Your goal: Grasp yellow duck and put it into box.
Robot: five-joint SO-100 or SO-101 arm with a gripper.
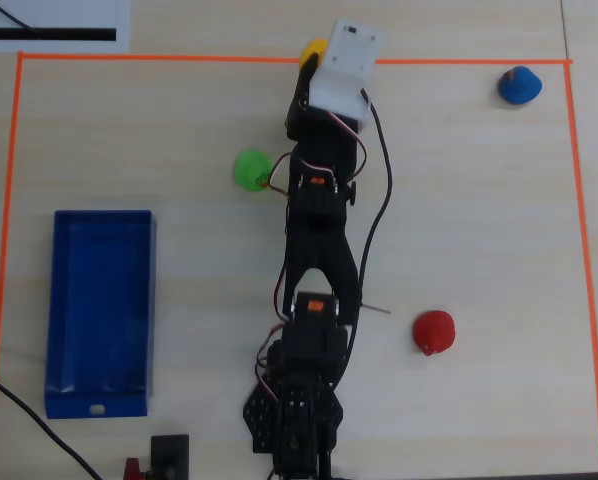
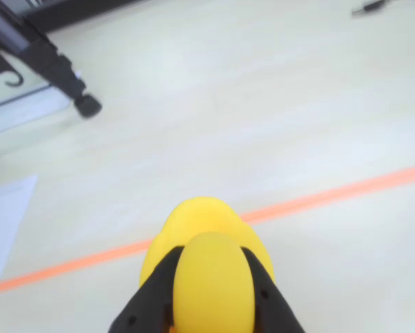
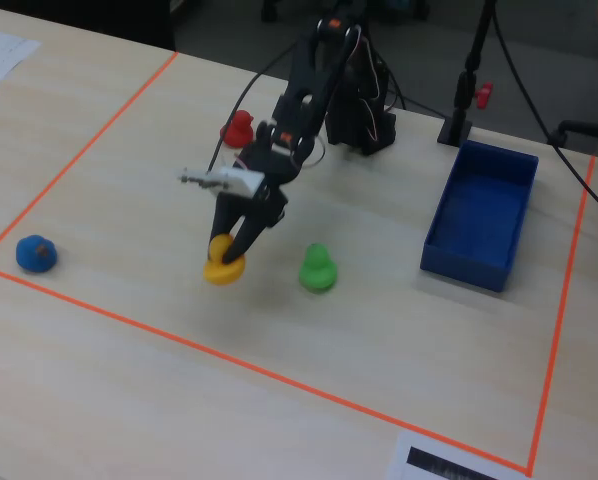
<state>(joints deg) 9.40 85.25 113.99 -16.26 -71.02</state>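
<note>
Three toy ducks sit on our table, and a fourth, the yellow duck [image 3: 222, 262], is the one we hold: a small, smooth, rounded body with a glossy round head that fills the bottom of our wrist view [image 2: 209, 277]. Our gripper [image 3: 231, 250] pinches it, a black finger [image 2: 152, 295] pressed on either side. It is near the orange tape line [image 2: 318, 198], just beside the green duck [image 3: 317, 267] and well apart from the blue box [image 3: 479, 215].
</note>
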